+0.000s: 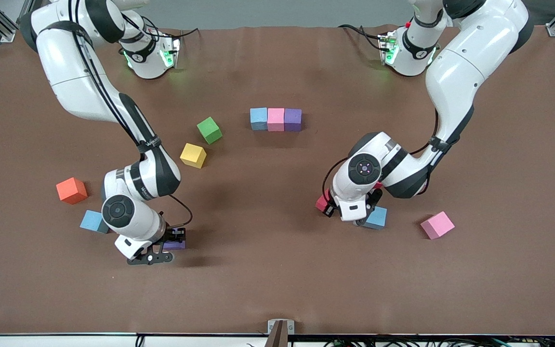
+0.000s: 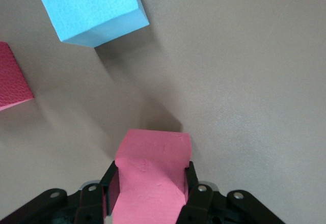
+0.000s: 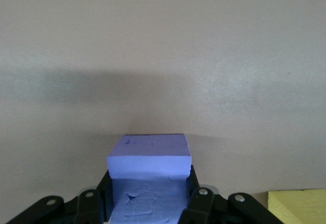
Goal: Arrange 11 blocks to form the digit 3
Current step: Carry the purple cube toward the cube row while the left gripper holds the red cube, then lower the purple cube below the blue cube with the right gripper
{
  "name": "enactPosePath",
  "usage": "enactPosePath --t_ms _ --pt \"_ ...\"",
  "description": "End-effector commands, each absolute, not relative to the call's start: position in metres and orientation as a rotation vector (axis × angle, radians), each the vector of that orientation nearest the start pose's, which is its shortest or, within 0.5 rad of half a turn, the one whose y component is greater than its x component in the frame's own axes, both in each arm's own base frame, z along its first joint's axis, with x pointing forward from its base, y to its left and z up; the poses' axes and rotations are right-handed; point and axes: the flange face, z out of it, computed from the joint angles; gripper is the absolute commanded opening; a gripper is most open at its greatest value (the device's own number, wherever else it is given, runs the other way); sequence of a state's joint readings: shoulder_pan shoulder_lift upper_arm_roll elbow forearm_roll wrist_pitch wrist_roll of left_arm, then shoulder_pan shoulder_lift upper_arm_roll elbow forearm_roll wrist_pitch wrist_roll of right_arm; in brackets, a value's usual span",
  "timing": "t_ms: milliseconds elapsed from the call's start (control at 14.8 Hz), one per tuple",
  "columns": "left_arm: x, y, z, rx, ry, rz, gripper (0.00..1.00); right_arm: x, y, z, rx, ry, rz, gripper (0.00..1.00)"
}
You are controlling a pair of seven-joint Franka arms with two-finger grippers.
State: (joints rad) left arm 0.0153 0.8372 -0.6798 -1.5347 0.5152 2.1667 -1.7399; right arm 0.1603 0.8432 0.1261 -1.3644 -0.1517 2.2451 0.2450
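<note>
Left gripper (image 2: 152, 179) first, on its own wrist view: its fingers are clamped on a red cube (image 2: 153, 152), which looks pinkish here and sits low over the table (image 2: 244, 81). A light blue cube (image 2: 91, 10) and a second red cube (image 2: 10, 76) lie near it, apart from each other and from the held one.

On the right wrist view, the right gripper (image 3: 150, 180) is closed on a purple cube (image 3: 150, 155) that rests on or just above the surface. A corner of a yellow cube (image 3: 298, 206) shows beside it.

From the front view I see the right gripper down toward the right arm's end, nearer the camera than most of the cubes. Another light blue block (image 1: 93, 221), the orange cube (image 1: 71, 190), another yellow block (image 1: 193, 155) and the green cube (image 1: 209, 130) lie scattered around that arm. The left gripper is mostly hidden under its wrist, with a loose pink cube (image 1: 437, 224) toward the left arm's end. The digit 3 so far is one touching row (image 1: 275, 119) of light blue, pink and purple, mid-table, well apart from both grippers and farther from the camera than either.
</note>
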Motion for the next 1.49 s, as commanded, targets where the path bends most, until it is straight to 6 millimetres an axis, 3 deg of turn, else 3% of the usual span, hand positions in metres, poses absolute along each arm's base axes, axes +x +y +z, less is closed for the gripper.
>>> enactPosePath --t_ms 0,203,406,745,1083,1421 --pt "0.609 -0.349 0.252 -2.822 -1.406 0.082 0.50 0.702 0.220 0.242 -3.146 -0.189 0.010 0.40" --pt "0.607 -0.347 0.263 -2.815 -1.369 0.074 0.48 0.676 0.268 0.266 -3.072 -0.124 0.139 0.40" --pt "0.610 -0.337 0.278 -2.820 -1.348 0.092 0.48 0.625 0.319 0.266 -3.057 -0.107 0.232 0.40" --pt "0.611 -0.327 0.296 -2.844 -1.317 0.146 0.46 0.531 0.384 0.264 -3.070 0.088 0.144 0.40" --pt "0.616 -0.322 0.311 -2.852 -1.334 0.156 0.46 0.466 0.407 0.255 -3.081 0.182 0.130 0.40" --pt "0.619 -0.324 0.320 -2.858 -1.341 0.153 0.46 0.437 0.413 0.252 -3.083 0.143 0.111 0.40"
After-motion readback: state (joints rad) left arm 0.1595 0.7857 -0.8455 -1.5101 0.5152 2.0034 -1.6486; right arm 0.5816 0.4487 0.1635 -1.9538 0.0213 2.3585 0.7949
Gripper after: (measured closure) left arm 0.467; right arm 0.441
